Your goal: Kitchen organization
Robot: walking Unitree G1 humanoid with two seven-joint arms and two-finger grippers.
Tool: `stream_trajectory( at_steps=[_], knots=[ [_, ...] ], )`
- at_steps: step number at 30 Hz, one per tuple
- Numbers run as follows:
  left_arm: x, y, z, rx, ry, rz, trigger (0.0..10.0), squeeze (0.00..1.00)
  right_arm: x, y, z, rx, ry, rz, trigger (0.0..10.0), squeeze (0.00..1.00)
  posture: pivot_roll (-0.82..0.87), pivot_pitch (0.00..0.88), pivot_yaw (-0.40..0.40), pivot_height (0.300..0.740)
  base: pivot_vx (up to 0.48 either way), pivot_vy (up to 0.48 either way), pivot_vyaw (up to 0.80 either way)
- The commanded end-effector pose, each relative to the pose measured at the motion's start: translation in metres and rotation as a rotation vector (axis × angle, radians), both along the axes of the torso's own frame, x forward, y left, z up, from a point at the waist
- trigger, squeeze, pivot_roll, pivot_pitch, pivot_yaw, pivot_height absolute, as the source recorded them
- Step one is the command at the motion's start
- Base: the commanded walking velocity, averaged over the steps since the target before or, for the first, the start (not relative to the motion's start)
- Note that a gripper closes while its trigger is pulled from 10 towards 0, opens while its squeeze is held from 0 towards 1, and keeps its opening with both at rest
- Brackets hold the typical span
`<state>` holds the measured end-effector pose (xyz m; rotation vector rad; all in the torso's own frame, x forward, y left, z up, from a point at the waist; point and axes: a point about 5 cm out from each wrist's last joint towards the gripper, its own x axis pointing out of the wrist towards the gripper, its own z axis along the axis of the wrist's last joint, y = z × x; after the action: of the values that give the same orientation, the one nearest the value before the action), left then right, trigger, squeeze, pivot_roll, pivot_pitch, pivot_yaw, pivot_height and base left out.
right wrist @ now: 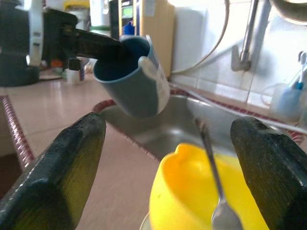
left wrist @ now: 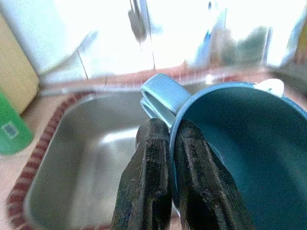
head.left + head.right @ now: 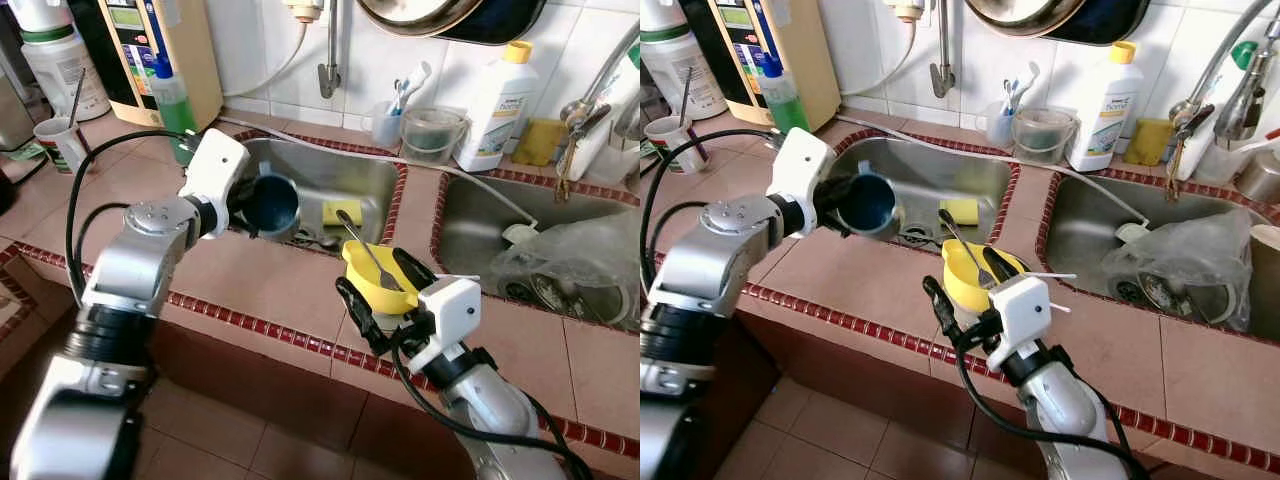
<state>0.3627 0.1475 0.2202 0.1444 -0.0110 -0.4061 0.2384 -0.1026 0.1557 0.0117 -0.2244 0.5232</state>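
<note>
Terracotta-tiled counter (image 3: 250,280): left pincer (image 2: 170,158) pinches blue mug (image 3: 270,205), right pincer (image 3: 385,290) spread.

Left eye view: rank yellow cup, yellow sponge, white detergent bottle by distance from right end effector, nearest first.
From the right end effector:
1. Yellow cup, between its fingers, on the counter edge.
2. Yellow sponge, in the left sink.
3. White detergent bottle, against the back wall.

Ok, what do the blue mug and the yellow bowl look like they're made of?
The blue mug, pinched at its rim by the left gripper, looks like glazed ceramic or enamel: thick wall, soft sheen, hard to say which. The yellow bowl between the right gripper's open fingers looks like plastic: uniform, matte.
</note>
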Motion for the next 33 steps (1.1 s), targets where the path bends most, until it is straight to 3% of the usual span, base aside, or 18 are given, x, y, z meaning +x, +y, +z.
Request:
stream_trajectory(
  at_steps=[1,2,5,8,10,11,13,19,20,33],
  knots=[
    [-0.005,0.002,0.008,-0.061,-0.118,0.047,10.0,0.00,0.005,-0.004,0.003,0.023,-0.017,-0.039,10.0,0.00,0.01,0.000,-0.007,0.740,0.000,0.000,0.00],
    [-0.009,-0.001,0.003,-0.134,-0.149,0.065,10.0,0.00,0.009,-0.004,0.004,0.031,-0.020,-0.057,10.0,0.00,0.01,0.000,-0.008,0.740,0.000,0.000,0.00],
    [-0.018,-0.012,-0.015,-0.247,-0.134,0.064,10.0,0.00,0.018,-0.006,0.005,0.042,-0.011,-0.119,10.0,0.00,0.02,0.000,-0.017,0.740,0.000,0.000,0.00],
    [-0.026,-0.021,-0.030,-0.297,-0.125,0.038,10.0,0.00,0.026,-0.009,0.007,0.048,-0.032,-0.203,10.0,0.00,0.02,0.000,-0.017,0.740,0.000,0.000,0.00],
    [-0.028,-0.023,-0.033,-0.294,-0.132,0.031,10.0,0.00,0.028,-0.009,0.008,0.051,-0.039,-0.217,10.0,0.00,0.02,0.000,-0.017,0.740,0.000,0.000,0.00],
    [-0.033,-0.029,-0.031,-0.394,-0.139,0.018,10.0,0.00,0.033,-0.016,0.016,0.086,-0.071,-0.282,10.0,0.00,0.02,0.000,-0.015,0.740,0.000,0.000,0.00],
    [-0.035,-0.031,-0.028,-0.421,-0.158,0.009,10.0,0.00,0.034,-0.019,0.018,0.103,-0.084,-0.314,10.0,0.00,0.02,0.000,-0.015,0.740,0.000,0.000,0.00],
    [-0.033,-0.031,-0.032,-0.419,-0.124,0.013,10.0,0.00,0.038,-0.030,0.023,0.112,-0.107,-0.399,10.0,0.00,0.01,0.000,-0.012,0.740,0.000,0.000,0.00],
    [-0.032,-0.029,-0.030,-0.399,-0.164,0.022,10.0,0.00,0.038,-0.032,0.023,0.109,-0.115,-0.411,10.0,0.00,0.01,0.000,-0.012,0.740,0.000,0.000,0.00],
    [-0.031,-0.017,-0.029,-0.378,-0.236,0.060,10.0,0.00,0.041,-0.054,0.025,0.143,-0.152,-0.578,10.0,0.00,0.00,0.000,-0.005,0.740,0.000,0.000,0.00]
  ],
)
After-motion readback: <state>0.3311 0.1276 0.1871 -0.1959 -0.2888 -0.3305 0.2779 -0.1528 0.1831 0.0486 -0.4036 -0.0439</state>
